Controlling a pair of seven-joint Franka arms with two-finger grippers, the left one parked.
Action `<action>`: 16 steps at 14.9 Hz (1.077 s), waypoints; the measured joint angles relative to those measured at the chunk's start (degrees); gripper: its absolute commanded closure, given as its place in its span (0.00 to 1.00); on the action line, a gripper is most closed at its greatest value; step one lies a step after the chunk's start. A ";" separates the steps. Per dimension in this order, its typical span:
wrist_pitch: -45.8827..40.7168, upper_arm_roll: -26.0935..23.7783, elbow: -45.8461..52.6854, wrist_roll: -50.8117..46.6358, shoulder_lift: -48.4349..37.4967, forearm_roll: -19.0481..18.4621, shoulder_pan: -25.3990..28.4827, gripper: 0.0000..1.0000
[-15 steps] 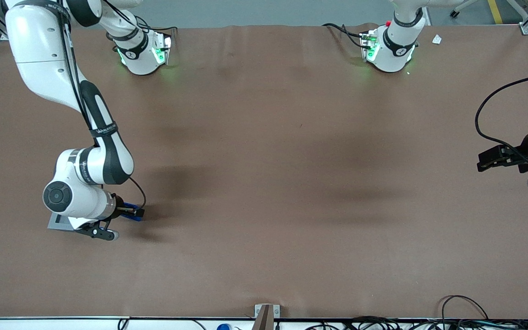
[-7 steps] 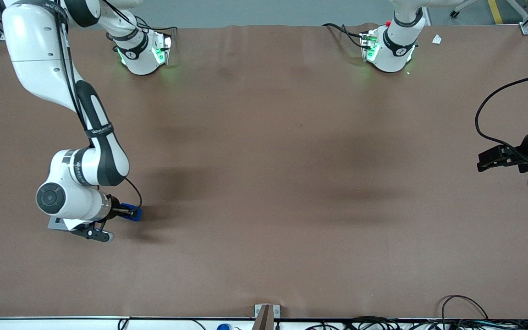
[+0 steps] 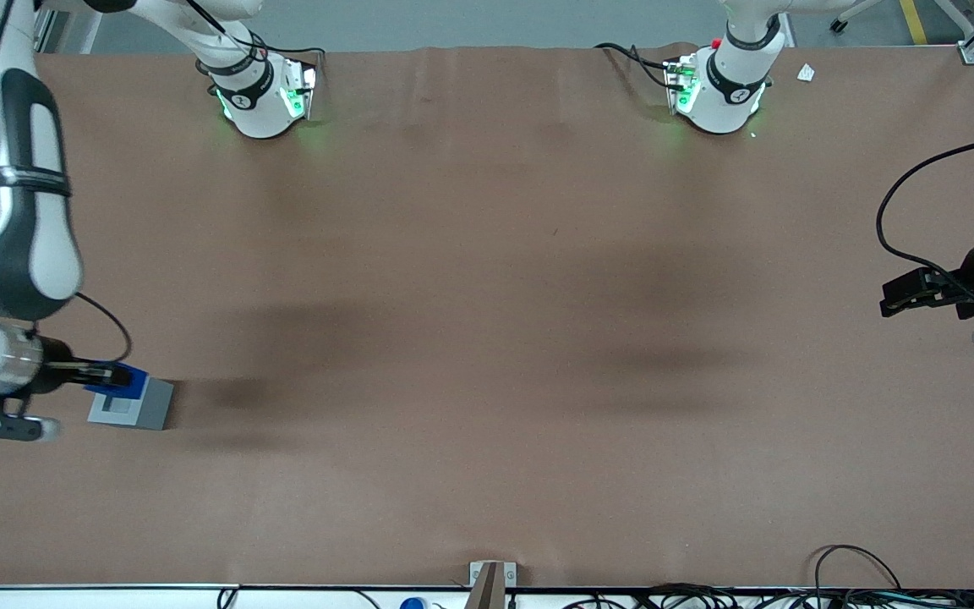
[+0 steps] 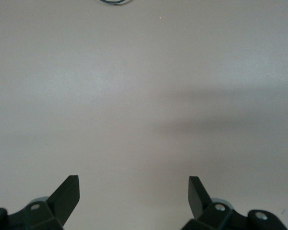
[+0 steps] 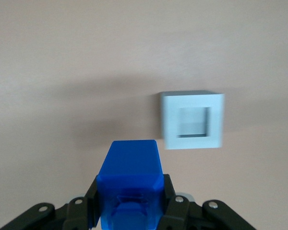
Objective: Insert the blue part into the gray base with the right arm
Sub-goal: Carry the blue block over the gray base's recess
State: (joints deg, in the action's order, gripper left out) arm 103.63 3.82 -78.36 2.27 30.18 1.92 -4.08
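Gripper (image 5: 129, 211) clamps the blue part (image 5: 129, 184); it hangs above the gray base (image 3: 130, 406)

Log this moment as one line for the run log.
pincer: shut on blue part, above table | gray base: on table, socket empty | insertion: not yet done

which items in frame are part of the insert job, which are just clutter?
Job:
- blue part, held in the right arm's end effector, above the base's edge
- gray base, socket empty
- right arm

Clutter:
- white scrap near the parked arm's mount
- bracket at the table's near edge
- cables along that edge
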 measured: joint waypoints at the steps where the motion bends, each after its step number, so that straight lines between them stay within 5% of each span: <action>1: 0.14 -0.01 -0.11 1.19 0.27 -0.01 -1.33 1.00; 9: 10.50 -0.04 0.57 10.06 7.04 -0.05 -6.19 1.00; 16: 3.94 -0.44 8.80 5.25 12.73 1.22 -7.23 1.00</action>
State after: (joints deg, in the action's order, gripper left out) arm 107.58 3.38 -69.56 7.52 42.92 3.13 -11.32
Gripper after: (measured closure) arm 0.489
